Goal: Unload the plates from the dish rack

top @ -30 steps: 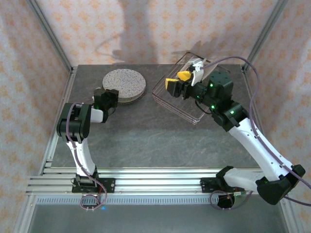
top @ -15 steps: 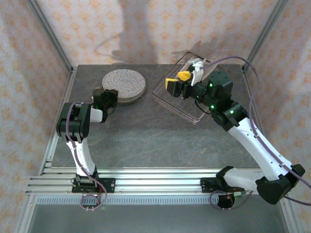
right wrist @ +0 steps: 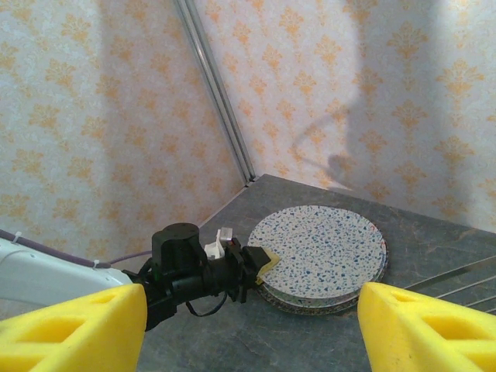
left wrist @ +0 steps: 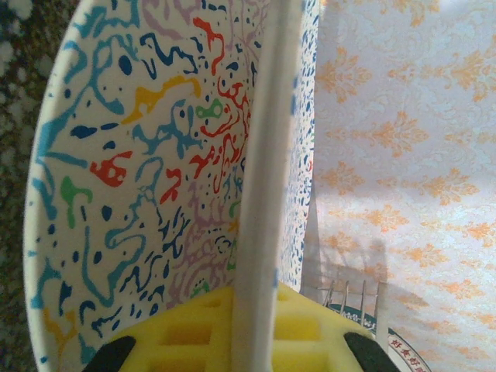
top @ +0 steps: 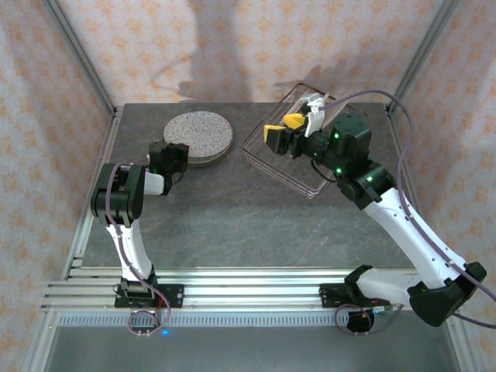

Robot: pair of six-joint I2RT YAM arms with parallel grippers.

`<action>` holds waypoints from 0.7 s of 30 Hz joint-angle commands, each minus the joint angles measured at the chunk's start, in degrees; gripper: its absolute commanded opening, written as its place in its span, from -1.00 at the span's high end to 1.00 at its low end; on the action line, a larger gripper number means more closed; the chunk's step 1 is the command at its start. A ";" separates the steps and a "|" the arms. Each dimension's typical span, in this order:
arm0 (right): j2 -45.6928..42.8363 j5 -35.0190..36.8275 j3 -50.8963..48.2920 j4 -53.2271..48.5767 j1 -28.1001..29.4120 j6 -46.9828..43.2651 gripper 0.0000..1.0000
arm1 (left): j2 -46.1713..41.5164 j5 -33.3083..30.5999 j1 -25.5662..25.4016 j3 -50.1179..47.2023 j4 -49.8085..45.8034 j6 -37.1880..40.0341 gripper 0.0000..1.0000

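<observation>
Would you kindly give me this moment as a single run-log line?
left gripper: shut on speckled plate rim, atop stack | right gripper: open, above dish rack

Your white-linked, black-jointed right arm (top: 403,221): green lights on the joints, mauve cable (top: 372,92) alongside, yellow ribbed finger pads (right wrist: 74,329).

Orange-patterned walls (top: 232,46) enclosed the dark table (top: 232,205) on three sides; metal posts (top: 77,56) stood at its far corners, rails (top: 248,291) along its near edge.
</observation>
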 commanded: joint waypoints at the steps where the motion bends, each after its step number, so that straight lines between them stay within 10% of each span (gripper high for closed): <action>1: -0.26 0.56 1.68 0.38 0.39 0.70 -0.44 | 0.24 1.13 0.64 2.16 0.90 1.12 0.79; 13: 0.03 0.81 2.03 0.42 0.38 0.96 -0.45 | -3.48 2.36 0.81 4.34 -10.92 5.45 0.14; 21: 0.14 0.86 2.16 0.34 0.41 1.12 -0.45 | -5.98 2.29 0.99 6.23 -18.83 8.60 0.11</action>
